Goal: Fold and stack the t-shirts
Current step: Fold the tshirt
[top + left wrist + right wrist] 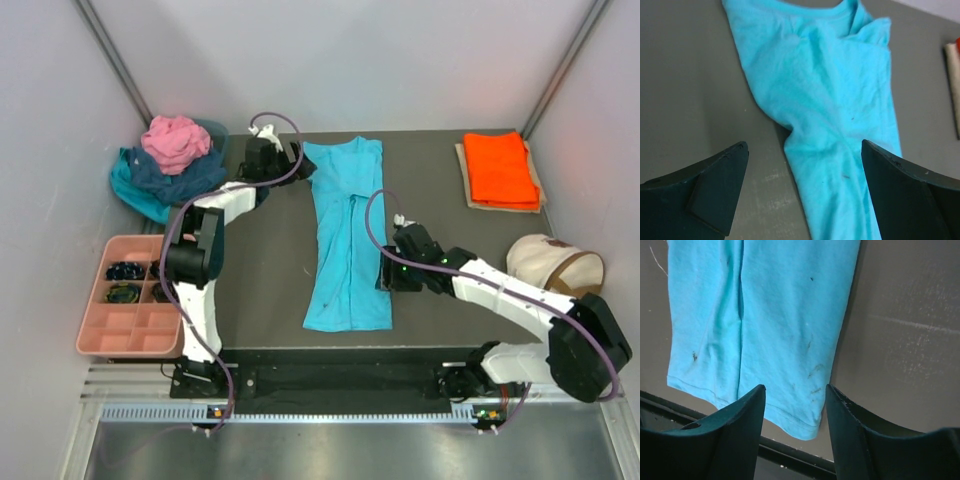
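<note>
Lying on the mat (258, 290): the turquoise shirt (345, 240), drawn into a long narrow strip down the middle, collar at the far end, hem close to the near edge, a lengthwise crease running through it.
Left claw (297, 163): at the far left corner of that shirt, by the collar and shoulder. From its own camera the fingers (715, 190) are spread wide with nothing clamped; the shoulder cloth lies below the gap. The tips do not touch it.
Right claw (388, 275): at the shirt's right edge, toward the hem. Its fingers (740, 430) stand apart, released, and the hem's right corner shows in the gap beneath them. No cloth is pinched.
Orange shirt (500, 168): folded into a neat rectangle in the far right corner, on a beige sheet (461, 165) whose edges peek out around it.
Pile: off the mat's far left corner, crumpled; pink shirt (175, 140) on top, navy shirt (180, 175) under it, teal shirt (135, 192) lowest.
Tray (100, 340): pink, with compartments, left of the mat beside the left arm; small dark things in two far compartments.
Bag (548, 262): cream, on the right, just beyond the right arm.
</note>
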{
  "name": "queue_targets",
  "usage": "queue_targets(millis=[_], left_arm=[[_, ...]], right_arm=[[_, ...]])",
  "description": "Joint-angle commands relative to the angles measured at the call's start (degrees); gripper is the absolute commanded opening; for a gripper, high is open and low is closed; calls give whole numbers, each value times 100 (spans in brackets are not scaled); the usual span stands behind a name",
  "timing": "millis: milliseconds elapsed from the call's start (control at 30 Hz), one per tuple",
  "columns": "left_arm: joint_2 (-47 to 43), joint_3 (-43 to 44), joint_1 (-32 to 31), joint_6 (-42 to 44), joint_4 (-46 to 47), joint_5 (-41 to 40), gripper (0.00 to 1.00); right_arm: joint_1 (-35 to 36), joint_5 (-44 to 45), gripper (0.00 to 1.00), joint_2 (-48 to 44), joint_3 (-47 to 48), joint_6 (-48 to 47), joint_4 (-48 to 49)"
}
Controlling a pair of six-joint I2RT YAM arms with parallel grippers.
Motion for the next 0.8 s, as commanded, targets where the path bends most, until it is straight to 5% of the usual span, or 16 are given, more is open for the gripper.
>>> queue_targets(millis=[0,500,767], left_arm=[[-774,-192,-30,62,-466,-117,99],[-4233,-4480,-1523,-579,-1336,-907,99],[-5598,-5317,-2024,-939,-2417,-1075,98]], right_arm=[[79,107,52,-307,-193,75,66],[79,-16,52,-826,-1037,514,400],[97,-534,52,-1020,-1476,866,804]])
